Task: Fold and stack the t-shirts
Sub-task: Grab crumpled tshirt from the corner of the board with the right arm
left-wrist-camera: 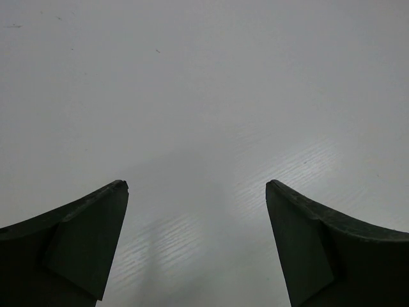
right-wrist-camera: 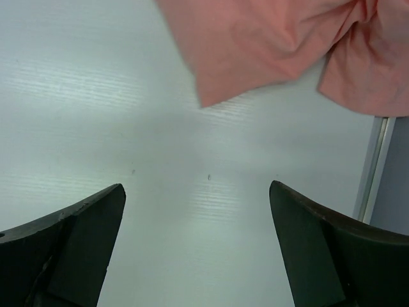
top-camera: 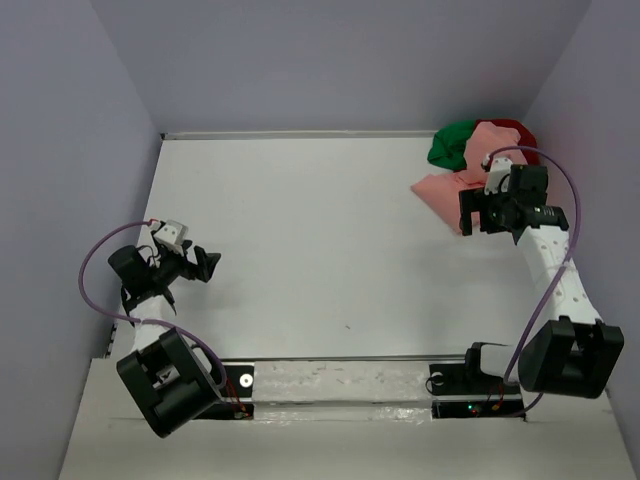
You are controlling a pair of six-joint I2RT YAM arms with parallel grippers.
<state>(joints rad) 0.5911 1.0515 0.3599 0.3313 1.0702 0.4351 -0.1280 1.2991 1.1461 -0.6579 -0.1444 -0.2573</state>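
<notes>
Three t-shirts lie crumpled in a heap at the table's back right corner. The green t-shirt [top-camera: 449, 146] is on the left of the heap and the dark red t-shirt [top-camera: 512, 131] is at the back. The salmon-pink t-shirt [top-camera: 444, 189] spreads toward the front. My right gripper [top-camera: 478, 216] is open and empty, hovering at the near right edge of the salmon-pink shirt. In the right wrist view the salmon-pink shirt [right-wrist-camera: 275, 45] lies just beyond the open gripper [right-wrist-camera: 197, 192], apart from it. My left gripper [top-camera: 203, 266] is open and empty at the left, over bare table [left-wrist-camera: 197, 185].
The white table [top-camera: 320, 240] is walled at the back and sides. In the right wrist view the table's edge strip and the wall [right-wrist-camera: 377, 160] run close on the right of the gripper. The arm bases [top-camera: 330, 385] stand at the near edge.
</notes>
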